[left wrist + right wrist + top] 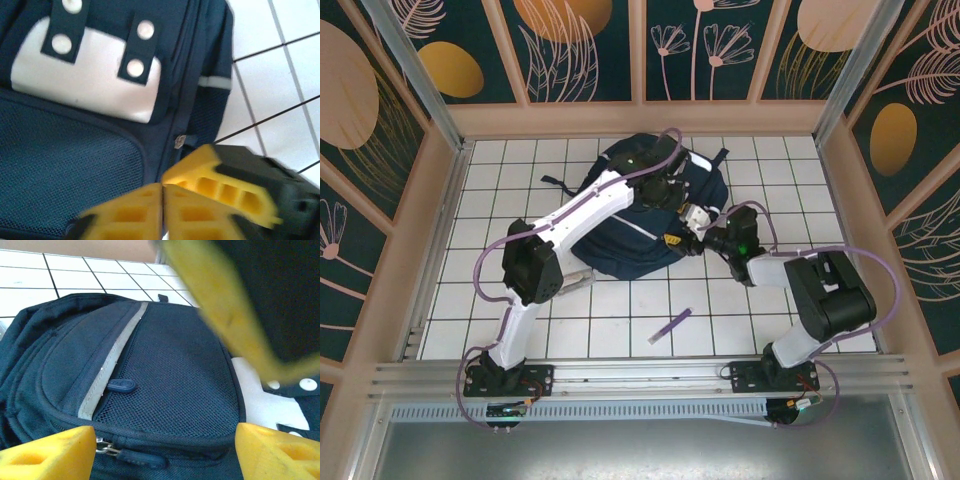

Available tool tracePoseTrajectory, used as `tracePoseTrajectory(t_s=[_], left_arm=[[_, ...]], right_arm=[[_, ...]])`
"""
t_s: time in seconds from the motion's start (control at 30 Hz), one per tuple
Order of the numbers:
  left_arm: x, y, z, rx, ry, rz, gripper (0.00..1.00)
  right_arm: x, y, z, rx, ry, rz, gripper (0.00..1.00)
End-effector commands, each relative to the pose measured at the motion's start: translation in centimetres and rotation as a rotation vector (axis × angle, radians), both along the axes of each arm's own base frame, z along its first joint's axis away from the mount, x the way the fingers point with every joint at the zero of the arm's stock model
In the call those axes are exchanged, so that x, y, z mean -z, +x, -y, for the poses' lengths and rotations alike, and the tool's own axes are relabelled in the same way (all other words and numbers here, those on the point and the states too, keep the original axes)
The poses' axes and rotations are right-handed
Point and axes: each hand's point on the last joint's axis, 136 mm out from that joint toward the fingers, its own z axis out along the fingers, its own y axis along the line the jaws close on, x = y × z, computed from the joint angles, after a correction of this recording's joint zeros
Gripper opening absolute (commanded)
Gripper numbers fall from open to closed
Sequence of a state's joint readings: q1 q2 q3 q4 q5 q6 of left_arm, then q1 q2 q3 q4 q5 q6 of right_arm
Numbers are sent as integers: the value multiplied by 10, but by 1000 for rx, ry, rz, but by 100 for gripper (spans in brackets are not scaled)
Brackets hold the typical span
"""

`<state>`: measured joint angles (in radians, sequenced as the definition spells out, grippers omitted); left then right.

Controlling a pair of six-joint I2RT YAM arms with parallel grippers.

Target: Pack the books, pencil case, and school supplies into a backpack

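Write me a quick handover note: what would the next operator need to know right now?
Left gripper: shut, nothing seen in it, over the front of the backpack.
Right gripper: open, at the backpack's mesh pocket.
Purple pen: loose on the table, in front of the backpack.
Done: cannot tell; the backpack's inside is hidden.
Left: the pen at least.

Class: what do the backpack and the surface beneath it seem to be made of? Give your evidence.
Backpack: probably woven synthetic fabric, matte navy; weave and mesh pocket show. Surface: smooth white squares with dark lines, tile or printed sheet, cannot tell which.
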<state>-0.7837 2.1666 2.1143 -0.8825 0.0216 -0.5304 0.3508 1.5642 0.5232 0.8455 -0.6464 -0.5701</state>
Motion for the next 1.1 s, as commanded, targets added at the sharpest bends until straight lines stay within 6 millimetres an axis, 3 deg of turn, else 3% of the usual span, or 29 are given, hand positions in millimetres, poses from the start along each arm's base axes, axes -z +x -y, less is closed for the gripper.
tracePoseTrajectory(t_s=[0.0, 0.1, 0.2, 0.27, 0.5, 0.6, 0.63, 0.7, 0.8, 0.83, 1.07], left_arm=[[23, -6, -4, 17, 46, -40, 37], [38, -4, -12, -30, 98, -33, 56], [46, 2, -20, -83, 150, -5, 63], [53, 1, -17, -84, 160, -11, 64], [85, 4, -11, -157, 224, 1, 67], [96, 14, -26, -244, 313, 35, 66], [97, 18, -34, -277, 351, 55, 61], [94, 23, -43, -314, 388, 90, 35], [78, 25, -40, -312, 353, 111, 5], [71, 25, -39, -305, 336, 118, 0], [22, 10, -24, -192, 190, 112, 0]], right_arm=[[-21, -8, 23, 67, 60, 13, 74], [-35, -4, 56, 223, 169, -12, 74], [-50, 6, 91, 413, 290, -4, 74], [-55, 11, 105, 469, 344, -19, 74], [-70, 14, 102, 440, 435, -17, 72], [-70, 11, 94, 396, 459, -35, 68], [-69, 10, 91, 380, 457, -43, 67], [-64, 7, 84, 358, 438, -61, 66], [-55, -2, 71, 292, 387, -83, 64], [-54, -7, 68, 263, 378, -82, 64], [-45, -39, 37, -23, 256, -25, 64]])
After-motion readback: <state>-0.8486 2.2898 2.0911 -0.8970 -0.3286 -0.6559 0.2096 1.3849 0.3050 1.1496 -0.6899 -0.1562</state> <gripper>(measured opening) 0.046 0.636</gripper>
